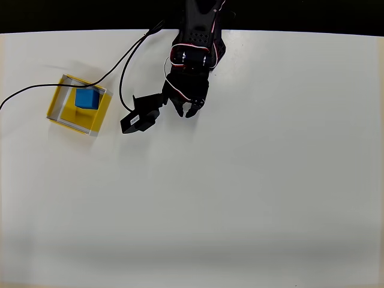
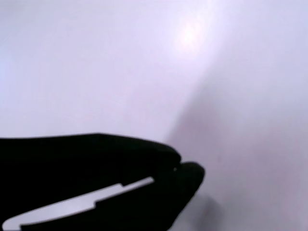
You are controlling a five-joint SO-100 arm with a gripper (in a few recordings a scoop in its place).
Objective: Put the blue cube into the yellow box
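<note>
With the small matte blue cube (image 1: 87, 99) already inside the open-topped yellow box (image 1: 63, 116), the empty, closed black gripper (image 1: 185, 110) lies well apart to its right in the overhead view.

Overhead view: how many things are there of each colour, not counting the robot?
Blue: 1, the small solid blue cube, sitting inside the box.
Yellow: 1, the square open-topped yellow box with pale walls.
Black: 1, a thin cable running past the box.
Total: 3
</note>
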